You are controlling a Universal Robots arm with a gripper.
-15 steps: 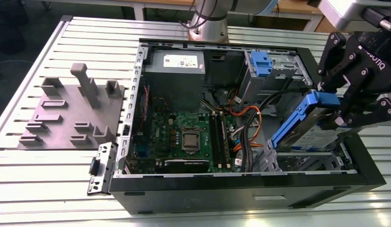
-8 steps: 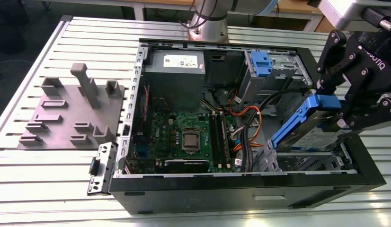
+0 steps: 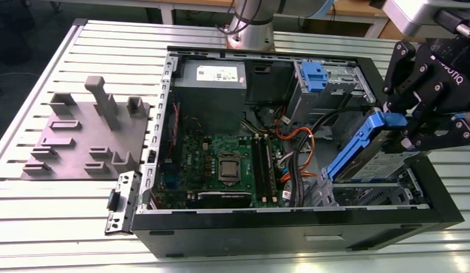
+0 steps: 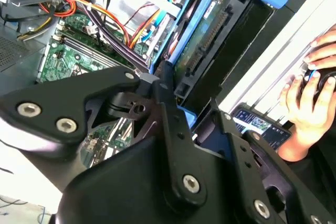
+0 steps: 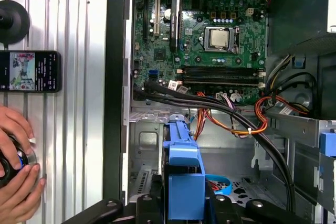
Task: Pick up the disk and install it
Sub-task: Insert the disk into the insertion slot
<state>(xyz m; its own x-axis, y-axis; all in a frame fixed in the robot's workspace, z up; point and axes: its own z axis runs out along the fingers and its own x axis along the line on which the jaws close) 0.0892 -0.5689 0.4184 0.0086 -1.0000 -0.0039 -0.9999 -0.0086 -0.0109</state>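
My gripper [image 3: 419,135] is shut on the disk [image 3: 366,149], a silver-grey drive in a bright blue bracket. I hold it tilted on edge above the drive bay [image 3: 371,190] at the exterior view's right end of the open computer case [image 3: 296,227]. In the second wrist view the disk [image 4: 210,40] rises from between my black fingers [image 4: 164,95], its connector edge and green board showing. In the first wrist view the blue bracket [image 5: 184,174] stands over the metal bay floor, and the gripper [image 5: 184,205] grips its near end.
Inside the case lie the motherboard [image 3: 219,165], orange and black cables [image 3: 296,142], a grey box with a white sticker [image 3: 212,77] and a blue tab [image 3: 314,77]. A grey fixture plate [image 3: 83,136] sits at the exterior view's left. A person's hands [image 5: 13,156] and a phone [image 5: 29,71] are beside the case.
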